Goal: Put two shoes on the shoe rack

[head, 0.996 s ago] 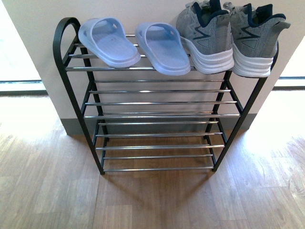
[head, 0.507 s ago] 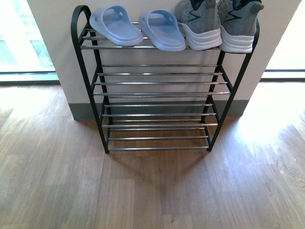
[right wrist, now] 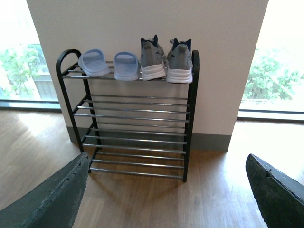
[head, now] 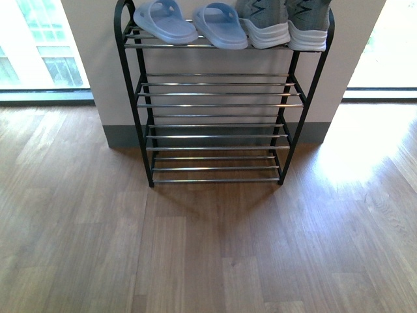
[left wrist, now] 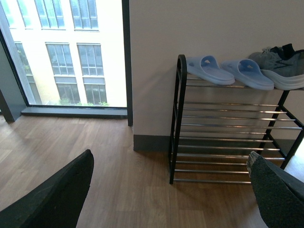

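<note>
I'm looking at the shoe rack (head: 218, 104) square ahead in the front view, black frame, chrome rods, standing on the wood floor (head: 208, 254) against a pale wall (right wrist: 142, 23). On its top tier I count four items in a row. The two pale blue foam slides (head: 189, 23) lie toward the curved end of the frame, and the two grey knit sneakers (head: 283, 23) stand just beside them, heels and white soles facing me. The slide nearest the sneakers appears to touch the first sneaker's sole. All the tiers below hold nothing but rods.

For writing, I can make out a dark zigzag mark on the grey heels in the front view, but no brand name or lettering reads at this size, and the slides show none either.

Left hand (left wrist: 166, 190): in its wrist view the two dark fingers (left wrist: 52, 194) sit wide apart with nothing between them, and the rack is well ahead of it and off to one side. Right hand (right wrist: 166, 190): same story, fingers (right wrist: 280, 190) spread wide, nothing held, rack and all four shoes well ahead of it, framed between the fingers. Windows (left wrist: 71, 47) flank the wall on both sides.
</note>
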Controlling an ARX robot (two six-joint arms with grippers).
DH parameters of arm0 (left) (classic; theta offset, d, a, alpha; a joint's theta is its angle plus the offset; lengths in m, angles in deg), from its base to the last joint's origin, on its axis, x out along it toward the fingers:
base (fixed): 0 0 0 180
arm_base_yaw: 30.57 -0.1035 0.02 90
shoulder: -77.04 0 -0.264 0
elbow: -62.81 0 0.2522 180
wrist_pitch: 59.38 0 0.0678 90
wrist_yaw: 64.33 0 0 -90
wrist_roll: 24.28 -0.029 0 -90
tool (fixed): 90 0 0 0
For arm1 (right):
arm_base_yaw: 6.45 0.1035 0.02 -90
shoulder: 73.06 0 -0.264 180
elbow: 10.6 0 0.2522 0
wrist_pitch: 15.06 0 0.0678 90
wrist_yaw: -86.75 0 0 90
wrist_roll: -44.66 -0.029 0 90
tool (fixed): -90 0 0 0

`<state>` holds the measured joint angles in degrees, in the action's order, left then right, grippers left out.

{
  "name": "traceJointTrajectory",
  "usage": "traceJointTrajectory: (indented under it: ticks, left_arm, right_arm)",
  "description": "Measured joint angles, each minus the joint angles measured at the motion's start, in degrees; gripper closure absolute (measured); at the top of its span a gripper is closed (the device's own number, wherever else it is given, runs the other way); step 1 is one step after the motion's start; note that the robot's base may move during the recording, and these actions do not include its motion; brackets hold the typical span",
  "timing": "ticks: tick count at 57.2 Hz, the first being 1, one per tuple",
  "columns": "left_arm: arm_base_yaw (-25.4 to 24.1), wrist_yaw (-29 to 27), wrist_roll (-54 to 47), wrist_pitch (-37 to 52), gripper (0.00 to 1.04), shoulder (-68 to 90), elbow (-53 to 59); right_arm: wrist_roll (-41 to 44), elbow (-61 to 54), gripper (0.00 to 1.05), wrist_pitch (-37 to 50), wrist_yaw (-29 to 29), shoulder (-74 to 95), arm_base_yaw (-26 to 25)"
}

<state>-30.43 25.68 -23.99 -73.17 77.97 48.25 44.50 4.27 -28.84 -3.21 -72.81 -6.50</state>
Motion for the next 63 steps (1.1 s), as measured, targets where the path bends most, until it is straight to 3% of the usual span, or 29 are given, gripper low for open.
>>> traceJointTrajectory:
  ticks: [63]
  left_arm:
    - [0.0, 0.0, 0.0, 0.0, 0.09, 0.0, 0.0]
  right_arm:
    - [0.0, 0.0, 0.09, 0.0, 0.0, 0.0, 0.0]
